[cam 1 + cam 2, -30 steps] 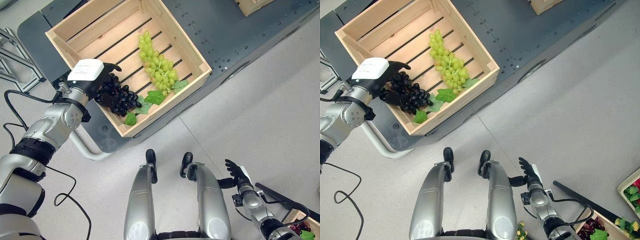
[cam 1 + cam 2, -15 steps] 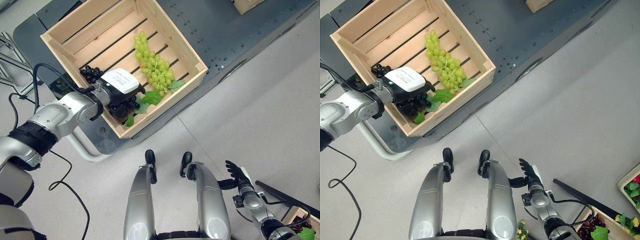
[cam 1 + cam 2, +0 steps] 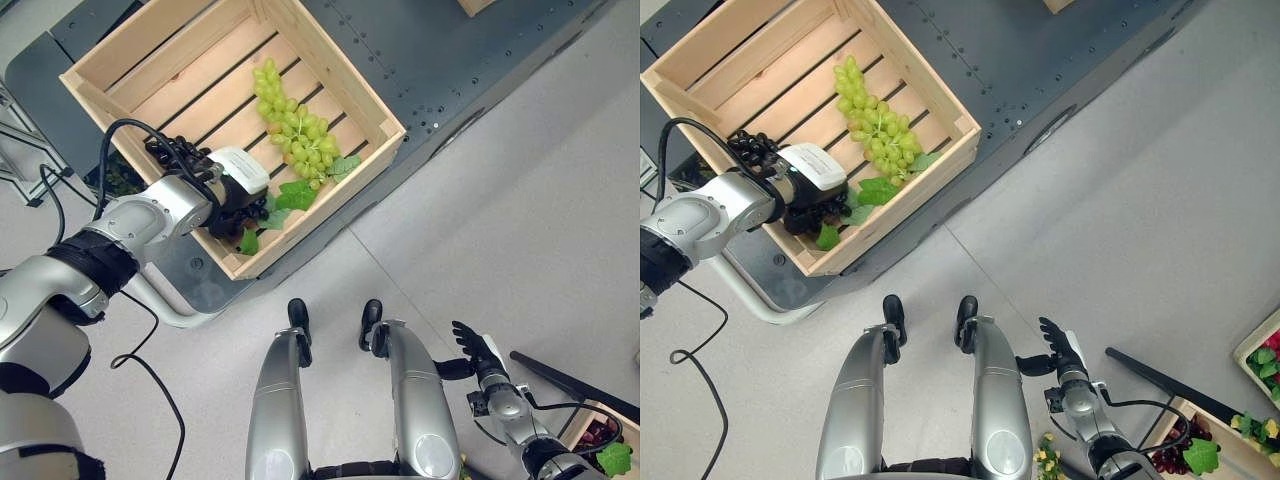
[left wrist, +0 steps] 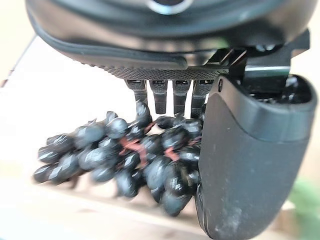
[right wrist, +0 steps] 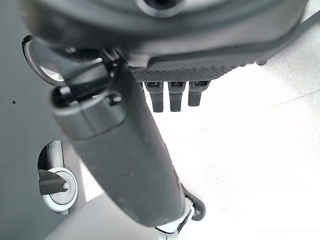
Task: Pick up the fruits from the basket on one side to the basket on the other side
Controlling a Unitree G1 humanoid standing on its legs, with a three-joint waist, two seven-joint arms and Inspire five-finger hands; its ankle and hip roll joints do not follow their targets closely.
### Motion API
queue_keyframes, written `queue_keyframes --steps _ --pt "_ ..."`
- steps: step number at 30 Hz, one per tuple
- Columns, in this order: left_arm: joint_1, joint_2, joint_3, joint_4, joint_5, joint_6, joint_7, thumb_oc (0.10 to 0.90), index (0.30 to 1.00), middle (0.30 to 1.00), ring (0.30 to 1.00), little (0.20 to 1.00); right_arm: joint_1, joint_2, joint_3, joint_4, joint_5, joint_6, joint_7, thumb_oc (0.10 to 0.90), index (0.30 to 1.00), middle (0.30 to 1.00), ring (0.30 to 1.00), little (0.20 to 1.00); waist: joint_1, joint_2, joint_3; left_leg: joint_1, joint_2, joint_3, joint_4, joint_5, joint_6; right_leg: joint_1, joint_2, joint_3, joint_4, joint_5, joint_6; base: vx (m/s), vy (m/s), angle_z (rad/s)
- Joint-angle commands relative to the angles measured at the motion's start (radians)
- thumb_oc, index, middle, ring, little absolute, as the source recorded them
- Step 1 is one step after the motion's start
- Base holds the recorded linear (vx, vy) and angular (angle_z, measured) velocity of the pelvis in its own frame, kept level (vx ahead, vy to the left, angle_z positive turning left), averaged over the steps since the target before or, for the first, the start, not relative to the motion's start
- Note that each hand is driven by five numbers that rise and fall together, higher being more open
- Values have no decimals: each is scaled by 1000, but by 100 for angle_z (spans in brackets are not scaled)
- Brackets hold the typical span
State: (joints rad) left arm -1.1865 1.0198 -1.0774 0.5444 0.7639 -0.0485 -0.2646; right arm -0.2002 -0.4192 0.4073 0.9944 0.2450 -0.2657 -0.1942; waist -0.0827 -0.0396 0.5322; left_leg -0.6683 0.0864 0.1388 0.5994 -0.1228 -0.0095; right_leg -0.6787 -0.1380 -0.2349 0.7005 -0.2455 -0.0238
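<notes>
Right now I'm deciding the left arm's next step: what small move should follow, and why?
Probably close the left hand. In the wrist view its fingers and thumb are spread open over the dark grapes, which lie low inside the wooden crate, near its front wall and beside the green grapes. Rising afterwards should clear that wall.

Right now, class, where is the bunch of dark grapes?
The dark grapes sit in the near left corner of the wooden crate, under the left robot hand, beside the green grapes.
</notes>
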Motion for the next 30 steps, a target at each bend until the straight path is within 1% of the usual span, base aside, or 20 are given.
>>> queue_keyframes --steps 1,2,7,10,11,12,13,14,15,17,20,25,26,28,30 --pt "-72 80 91 112 153 162 48 800 900 900 900 900 40 -61 -16 -23 43 -31 20 800 900 900 900 900 6 8 -12 24 -10 91 -6 -33 78 39 14 22 -135 141 35 0 0 0" --pt "-69 79 94 124 174 186 61 800 900 900 900 900 39 -60 -12 -30 43 -25 18 800 900 900 900 900 6 10 -12 20 -12 89 -3 -34 78 36 15 22 -133 141 34 0 0 0" --pt "-40 68 132 165 270 216 113 800 900 900 900 900 37 -51 -4 -41 44 -16 16 800 900 900 900 900 11 7 -12 21 -14 85 -5 -33 78 36 15 20 -129 139 34 0 0 0" --pt "-22 53 156 172 307 241 184 800 900 900 900 900 29 -45 4 -42 45 -11 13 800 900 900 900 900 13 7 -12 23 -16 83 -11 -33 78 36 16 20 -127 137 34 0 0 0" --pt "-21 49 160 178 304 244 231 800 900 900 900 900 29 -42 6 -39 45 -16 12 800 900 900 900 900 13 5 -12 23 -15 83 -11 -33 78 36 17 19 -127 136 34 0 0 0" --pt "-20 47 165 181 304 245 247 800 900 900 900 900 29 -41 7 -39 45 -17 12 800 900 900 900 900 13 4 -12 22 -15 83 -10 -33 78 36 16 19 -127 136 33 0 0 0" --pt "-21 42 171 185 298 244 304 800 900 900 900 900 29 -37 8 -40 45 -15 9 800 900 900 900 900 13 2 -12 24 -14 83 -12 -33 78 36 18 19 -127 135 32 0 0 0" --pt "-16 39 186 191 283 243 328 800 900 900 900 900 31 -35 7 -43 43 -13 6 800 900 900 900 900 13 1 -12 24 -14 81 -10 -34 78 35 18 19 -125 135 33 0 0 0" --pt "-17 40 185 192 280 243 330 800 900 900 900 900 32 -35 7 -43 43 -13 5 800 900 900 900 900 13 1 -12 24 -14 81 -11 -34 78 35 18 19 -125 135 33 0 0 0" --pt "-12 38 185 211 282 229 299 800 900 900 900 900 36 -31 5 -46 40 -8 2 800 900 900 900 900 13 0 -12 27 -16 80 -15 -33 79 37 21 19 -126 135 33 0 0 0" --pt "22 37 197 214 290 204 287 800 900 900 900 900 39 -33 4 -61 41 8 -1 800 900 900 900 900 13 3 -12 34 -20 78 -21 -31 79 42 22 19 -129 136 33 0 0 0" --pt "48 14 198 226 319 239 181 800 900 900 900 900 36 -34 1 -63 32 11 -4 800 900 900 900 900 8 7 -12 32 -21 79 -21 -30 79 37 22 22 -128 135 32 0 0 0" --pt "55 5 198 244 323 252 125 800 900 900 900 900 33 -36 2 -58 35 5 -6 800 900 900 900 900 7 8 -12 29 -21 80 -21 -30 78 35 21 23 -131 136 33 0 0 0" --pt "55 -3 195 253 318 266 90 800 900 900 900 900 32 -36 2 -61 36 6 -6 800 900 900 900 900 5 7 -12 27 -20 81 -23 -29 78 32 21 23 -132 137 34 0 0 0" --pt "64 -16 201 273 294 264 70 800 900 900 900 900 30 -38 2 -62 35 6 -6 800 900 900 900 900 3 5 -12 24 -19 82 -23 -29 79 29 22 23 -134 138 34 -9 -4 -4"
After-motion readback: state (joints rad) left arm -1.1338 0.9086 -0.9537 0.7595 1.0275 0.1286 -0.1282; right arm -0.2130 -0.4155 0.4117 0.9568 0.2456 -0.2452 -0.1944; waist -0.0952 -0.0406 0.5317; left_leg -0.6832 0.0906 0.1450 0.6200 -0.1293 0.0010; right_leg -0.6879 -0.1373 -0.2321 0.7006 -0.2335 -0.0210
